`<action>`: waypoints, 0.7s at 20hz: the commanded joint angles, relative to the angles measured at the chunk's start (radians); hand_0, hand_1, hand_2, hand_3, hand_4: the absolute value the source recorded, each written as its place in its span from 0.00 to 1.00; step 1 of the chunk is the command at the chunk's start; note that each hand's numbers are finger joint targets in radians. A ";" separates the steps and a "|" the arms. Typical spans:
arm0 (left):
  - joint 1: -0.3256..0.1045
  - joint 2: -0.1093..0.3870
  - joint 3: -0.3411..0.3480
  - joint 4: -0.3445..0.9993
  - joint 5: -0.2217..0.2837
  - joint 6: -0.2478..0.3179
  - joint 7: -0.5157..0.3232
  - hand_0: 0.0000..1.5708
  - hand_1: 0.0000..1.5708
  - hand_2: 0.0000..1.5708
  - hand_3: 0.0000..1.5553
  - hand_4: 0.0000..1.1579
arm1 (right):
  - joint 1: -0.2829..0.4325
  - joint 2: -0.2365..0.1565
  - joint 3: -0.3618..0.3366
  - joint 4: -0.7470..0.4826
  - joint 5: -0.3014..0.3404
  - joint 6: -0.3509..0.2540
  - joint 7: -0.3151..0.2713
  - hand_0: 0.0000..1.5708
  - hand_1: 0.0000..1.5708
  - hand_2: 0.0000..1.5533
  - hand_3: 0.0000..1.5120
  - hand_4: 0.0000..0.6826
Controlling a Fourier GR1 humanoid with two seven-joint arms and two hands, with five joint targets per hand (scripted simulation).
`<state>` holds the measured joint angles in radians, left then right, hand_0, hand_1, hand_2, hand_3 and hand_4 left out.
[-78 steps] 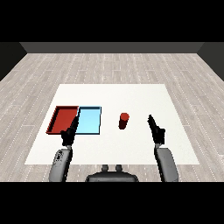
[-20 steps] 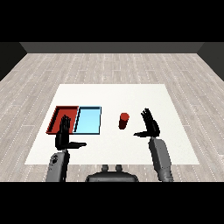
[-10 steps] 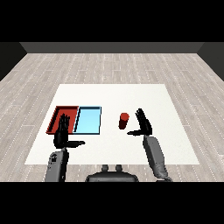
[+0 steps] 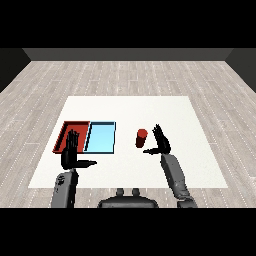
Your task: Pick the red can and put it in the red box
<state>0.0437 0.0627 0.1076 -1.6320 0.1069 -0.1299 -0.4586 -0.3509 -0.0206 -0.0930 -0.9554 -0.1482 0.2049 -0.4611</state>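
The right hand [image 4: 161,144] is spread open, fingers up and thumb reaching left, just beside the red can [image 4: 141,138] but holding nothing. The can stands upright on the white tabletop [image 4: 150,107], right of the blue tray [image 4: 100,137]. The left hand [image 4: 71,154] is open too, fingers straight, over the near edge of the red tray [image 4: 65,132]. Nothing shows inside either tray.

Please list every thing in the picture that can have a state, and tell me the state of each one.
Red can: upright on the table, not held.
Red tray: holds nothing that shows.
Light blue tray: empty.
Right hand: open, beside the can.
Left hand: open, over the red tray's near edge.
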 commanded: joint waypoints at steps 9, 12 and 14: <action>-0.018 0.040 0.044 -0.019 0.038 -0.026 0.030 0.00 0.00 0.00 0.00 0.00 | -0.062 0.020 0.070 0.166 -0.054 -0.042 -0.079 0.00 0.00 0.00 0.00 0.00; 0.005 0.022 0.029 0.012 0.037 -0.036 0.007 0.00 0.00 0.00 0.00 0.00 | -0.169 0.020 0.015 0.262 -0.034 -0.062 -0.087 0.00 0.00 0.00 0.00 0.00; -0.022 0.030 0.035 0.021 0.021 -0.022 0.006 0.00 0.00 0.00 0.00 0.00 | -0.126 0.020 0.123 0.175 -0.112 -0.098 -0.035 0.00 0.00 0.00 0.00 0.00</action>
<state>0.0263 0.0780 0.1296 -1.6087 0.1207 -0.1438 -0.4589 -0.4660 -0.0027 -0.0466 -0.7704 -0.2086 0.1493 -0.5155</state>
